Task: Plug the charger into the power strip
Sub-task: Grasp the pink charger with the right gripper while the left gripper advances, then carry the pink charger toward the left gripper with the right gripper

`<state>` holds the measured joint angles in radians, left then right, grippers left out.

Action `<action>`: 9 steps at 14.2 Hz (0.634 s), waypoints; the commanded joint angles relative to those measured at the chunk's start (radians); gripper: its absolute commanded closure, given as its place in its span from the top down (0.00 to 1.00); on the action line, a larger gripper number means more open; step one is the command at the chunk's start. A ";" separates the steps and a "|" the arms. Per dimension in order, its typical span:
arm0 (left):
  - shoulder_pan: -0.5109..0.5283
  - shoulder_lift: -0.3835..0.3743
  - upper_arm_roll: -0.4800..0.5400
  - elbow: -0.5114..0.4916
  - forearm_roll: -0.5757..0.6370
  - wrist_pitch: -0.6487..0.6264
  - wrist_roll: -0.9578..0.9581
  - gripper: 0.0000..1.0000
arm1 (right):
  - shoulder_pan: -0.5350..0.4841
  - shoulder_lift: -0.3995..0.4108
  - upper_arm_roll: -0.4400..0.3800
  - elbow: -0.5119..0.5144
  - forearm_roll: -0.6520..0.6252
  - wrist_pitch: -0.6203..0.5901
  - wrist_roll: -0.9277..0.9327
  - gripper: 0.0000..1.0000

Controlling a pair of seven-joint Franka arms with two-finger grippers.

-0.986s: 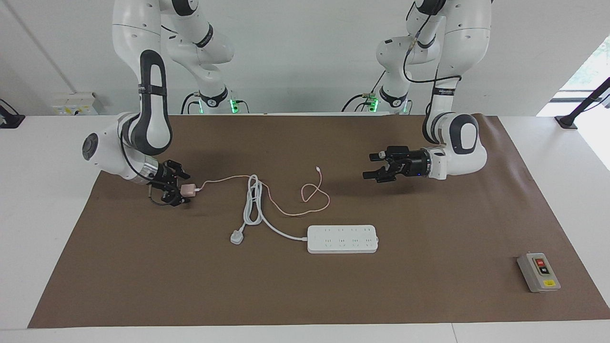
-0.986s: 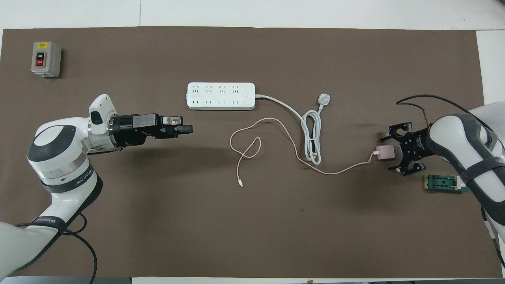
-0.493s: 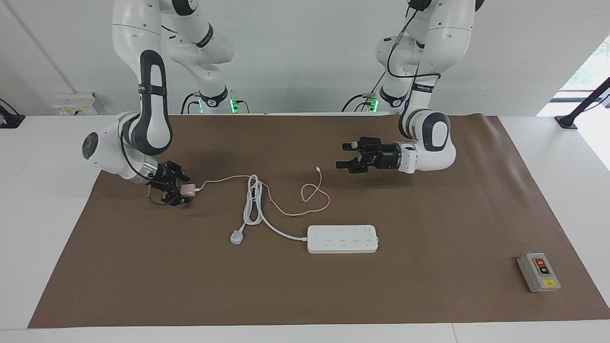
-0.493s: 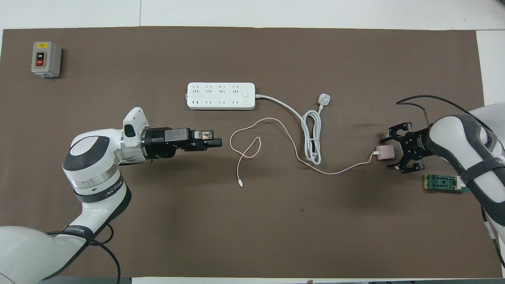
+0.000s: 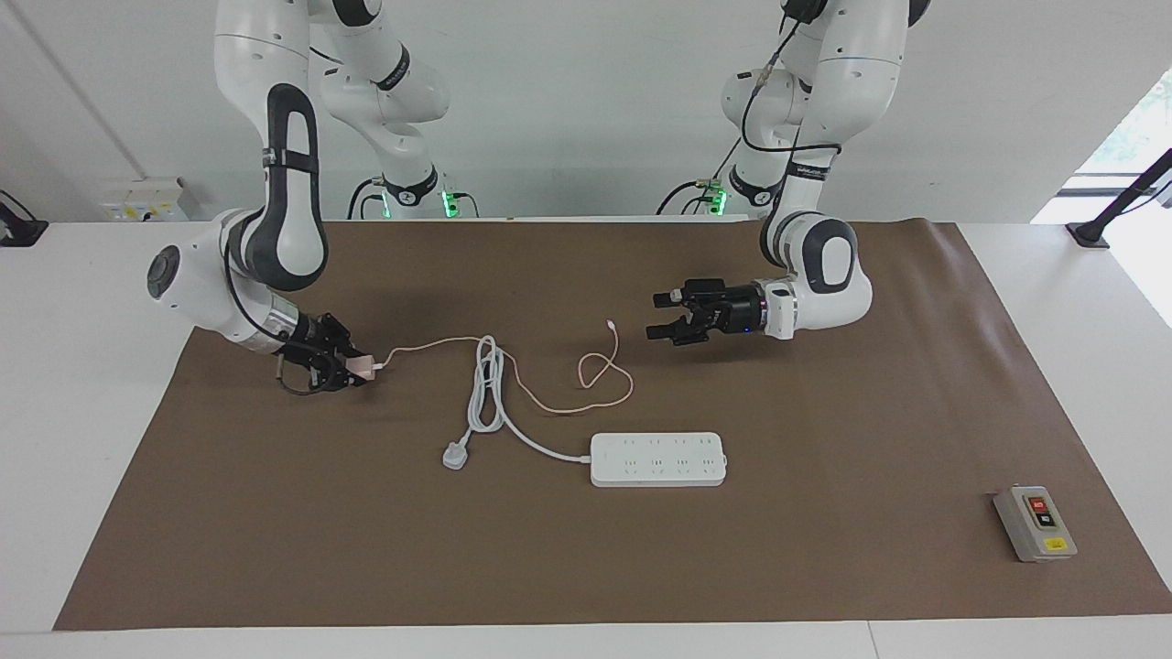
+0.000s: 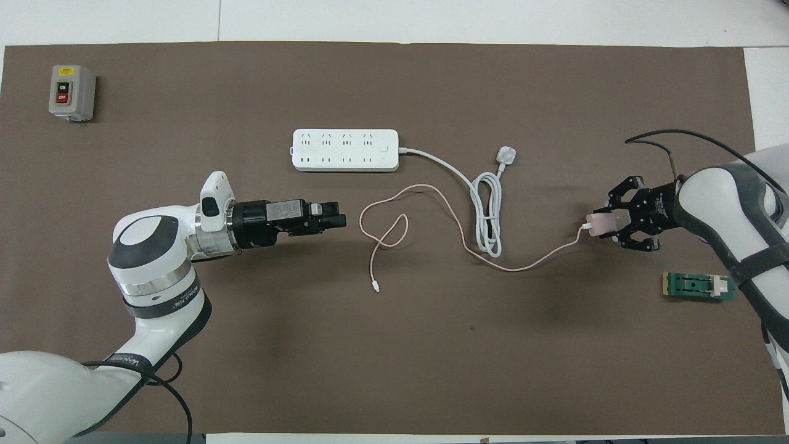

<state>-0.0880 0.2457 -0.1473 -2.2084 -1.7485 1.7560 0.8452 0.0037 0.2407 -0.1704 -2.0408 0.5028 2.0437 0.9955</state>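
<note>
The pale-pink charger point(image 5: 365, 368) point(image 6: 600, 224) is at the right arm's end of the brown mat, and my right gripper point(image 5: 351, 369) point(image 6: 607, 223) is shut on it. Its thin pink cable point(image 5: 549, 404) point(image 6: 524, 267) trails and loops across the mat toward the middle. The white power strip point(image 5: 657, 459) point(image 6: 345, 150) lies flat at mid-table, farther from the robots than the cable loop. My left gripper point(image 5: 661, 316) point(image 6: 338, 217) hangs open and holds nothing. It is over the mat beside the cable's loose end.
The strip's thick white cord point(image 5: 485, 384) point(image 6: 487, 216) lies coiled between strip and charger and ends in a white plug point(image 5: 455, 455) point(image 6: 506, 154). A grey button box point(image 5: 1036, 523) point(image 6: 72, 92) stands at the left arm's end. A green switch block point(image 6: 698, 287) lies by the right arm.
My right gripper has closed on the charger and shifted it slightly. The left arm has swung in toward the middle of the table, still open.
</note>
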 commanded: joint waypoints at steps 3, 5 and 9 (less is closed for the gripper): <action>-0.038 0.012 0.017 -0.016 -0.025 0.017 0.028 1.00 | 0.122 -0.061 0.011 0.059 0.022 -0.034 0.171 0.00; -0.042 0.014 0.017 -0.014 -0.026 0.017 0.029 1.00 | 0.179 -0.064 0.011 0.096 0.023 -0.033 0.286 0.00; -0.039 0.017 0.017 -0.013 -0.026 0.017 0.028 1.00 | 0.237 -0.086 0.012 0.108 0.088 -0.028 0.308 0.00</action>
<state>-0.1084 0.2646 -0.1455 -2.2111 -1.7490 1.7586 0.8495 0.2303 0.1764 -0.1593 -1.9315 0.5587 2.0179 1.2919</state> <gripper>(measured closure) 0.000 0.533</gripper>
